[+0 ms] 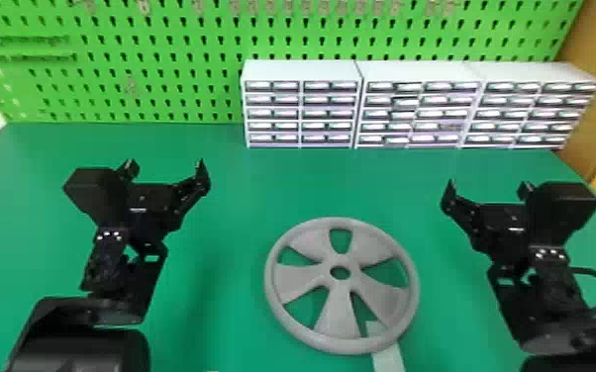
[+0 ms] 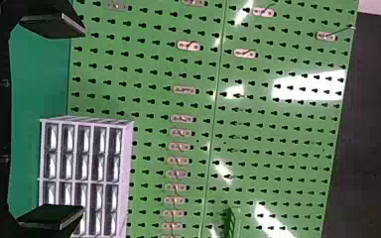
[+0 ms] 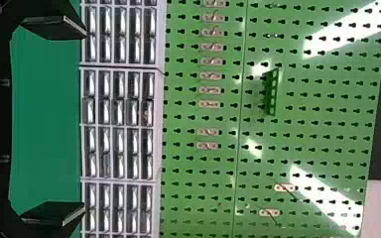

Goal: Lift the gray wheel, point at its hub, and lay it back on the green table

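The gray wheel [image 1: 339,316] lies flat on the green table [image 1: 232,198], its round hub hole in the middle; its near rim overlaps a pale strip. My left gripper [image 1: 166,170] stands open to the left of the wheel in the head view, with nothing between its fingers. On the wheel's right is my right gripper [image 1: 487,190], also open and holding nothing. In the left wrist view the left gripper [image 2: 54,121] has its two fingers wide apart. The right wrist view gives the same for the right gripper [image 3: 57,121].
White drawer cabinets [image 1: 302,71] line the back of the table from the middle to the right. Behind them rises a green pegboard [image 1: 163,54] with small hooks. The pale strip [image 1: 388,358] reaches from under the wheel to the near edge of the view.
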